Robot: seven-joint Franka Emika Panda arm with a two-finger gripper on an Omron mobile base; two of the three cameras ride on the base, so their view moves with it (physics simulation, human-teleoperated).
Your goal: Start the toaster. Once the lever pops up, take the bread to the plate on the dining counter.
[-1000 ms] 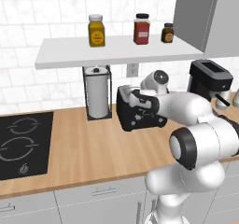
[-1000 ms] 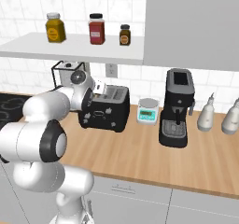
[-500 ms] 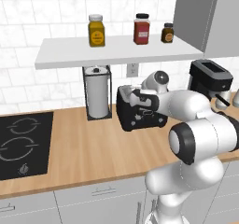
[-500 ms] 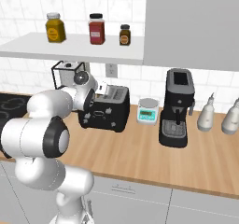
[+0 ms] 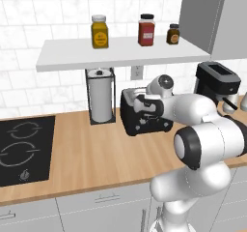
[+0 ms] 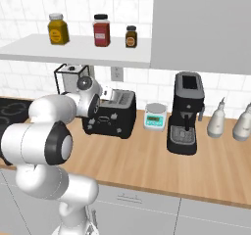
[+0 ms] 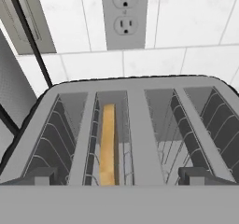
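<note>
Against a white-tiled wall runs a light-wood counter (image 5: 96, 153), and on it sits the toaster (image 5: 144, 114) — a boxy black appliance with rounded corners and 4 slots in its top. Seen from the hand view, the bread (image 7: 108, 143) stands on edge inside the 2nd slot from the left, a thin tan slice sunk between the wire guides; the other 3 slots hold nothing. A grey wall outlet (image 7: 124, 14) sits on the tiles just behind the toaster.

The white robot arm reaches over the counter, and its end effector (image 5: 144, 105) hangs directly above the toaster's top, pointing down at the slots. Its 2 dark fingertips (image 7: 39, 176) stand wide apart at the bottom of the hand view, one at each side — the end effector is open and grips nothing, and it does not touch the bread.

To the left of the toaster, in the left base view, stands a paper towel roll (image 5: 100, 96) upright in a black wire holder, and further left a black cooktop (image 5: 21, 149) is set into the counter. To the right of the toaster, in the right base view, are a small kitchen scale (image 6: 156, 117), then a taller black coffee machine (image 6: 185, 112), then 2 pale bottles (image 6: 216, 119).

Above, a white shelf (image 5: 120, 52) carries 3 jars (image 5: 146, 30): 1 yellow, 1 red, 1 small and dark.
</note>
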